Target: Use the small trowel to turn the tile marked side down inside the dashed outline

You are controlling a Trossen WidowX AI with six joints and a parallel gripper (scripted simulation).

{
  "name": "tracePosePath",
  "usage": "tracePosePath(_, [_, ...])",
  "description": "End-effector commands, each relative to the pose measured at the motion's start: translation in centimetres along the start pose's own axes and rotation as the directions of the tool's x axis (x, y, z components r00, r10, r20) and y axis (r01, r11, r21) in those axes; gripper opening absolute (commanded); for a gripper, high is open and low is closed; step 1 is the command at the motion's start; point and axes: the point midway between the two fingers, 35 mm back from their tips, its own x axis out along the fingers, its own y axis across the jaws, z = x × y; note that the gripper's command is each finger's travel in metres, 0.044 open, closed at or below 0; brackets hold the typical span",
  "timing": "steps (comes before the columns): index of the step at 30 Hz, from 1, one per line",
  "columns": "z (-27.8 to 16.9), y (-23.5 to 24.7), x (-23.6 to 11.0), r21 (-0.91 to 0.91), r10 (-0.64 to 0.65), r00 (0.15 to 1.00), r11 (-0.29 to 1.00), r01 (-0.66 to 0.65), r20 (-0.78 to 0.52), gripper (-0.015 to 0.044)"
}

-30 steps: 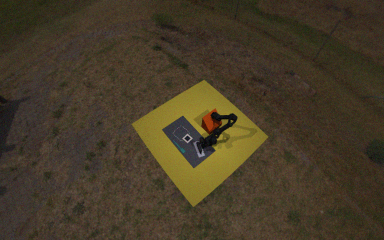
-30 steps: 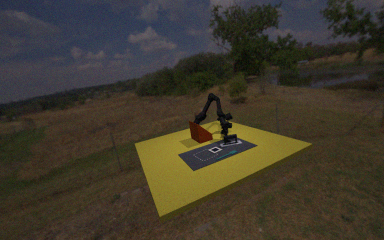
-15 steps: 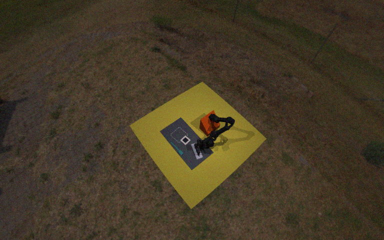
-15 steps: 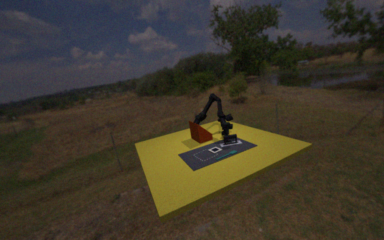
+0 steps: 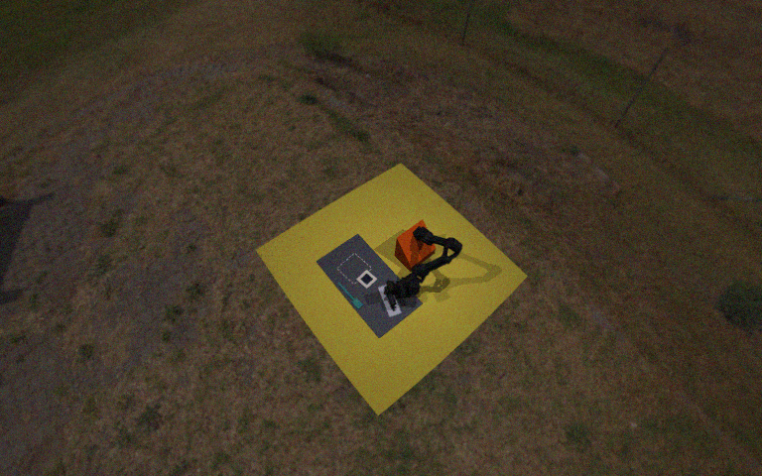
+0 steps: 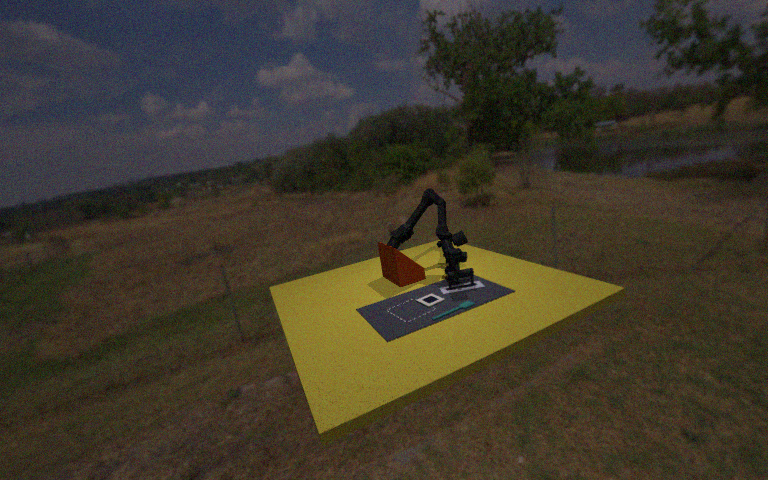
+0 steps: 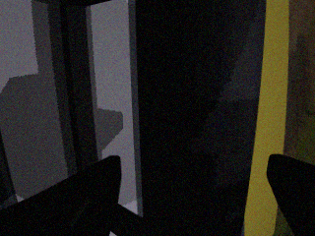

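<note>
The small trowel looks like a pale flat plate [image 5: 395, 312] [image 6: 445, 290] [image 7: 112, 74] with a dark bar handle, lying on the mat. My gripper [image 5: 395, 295] [image 6: 462, 281] [image 7: 195, 165] is open, low over it, with the thick dark handle [image 7: 192, 113] showing between the parted fingers; contact cannot be made out. The tile [image 5: 366, 279] [image 6: 430, 300] lies flat, a pale square with a dark centre on top. It sits at the edge of the dashed outline [image 5: 345, 261] [image 6: 397, 315], on the side towards the trowel. The fingers hide part of the trowel.
A teal tool [image 5: 357, 303] [image 6: 465, 304] with a thin handle lies along the edge of the dark mat [image 5: 381, 328] [image 6: 389, 333]. An orange wedge-shaped block [image 5: 408, 251] [image 6: 400, 268] stands near the arm's base. All rest on a yellow table [image 5: 377, 381] [image 6: 339, 390].
</note>
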Motion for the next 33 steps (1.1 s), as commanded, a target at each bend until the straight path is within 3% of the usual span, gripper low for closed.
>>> tracePosePath(1, [-0.2,0.2,1.0,-0.006,0.008,1.0,1.0,-0.008,-0.006,0.03])
tracePosePath(9, [-0.4,0.3,2.1,-0.006,0.008,1.0,1.0,-0.008,-0.006,0.03])
tracePosePath(14, [-0.4,0.3,2.1,-0.006,0.008,1.0,1.0,-0.008,-0.006,0.0169])
tracePosePath(33, [-0.4,0.3,2.1,-0.006,0.008,1.0,1.0,-0.008,-0.006,0.0042])
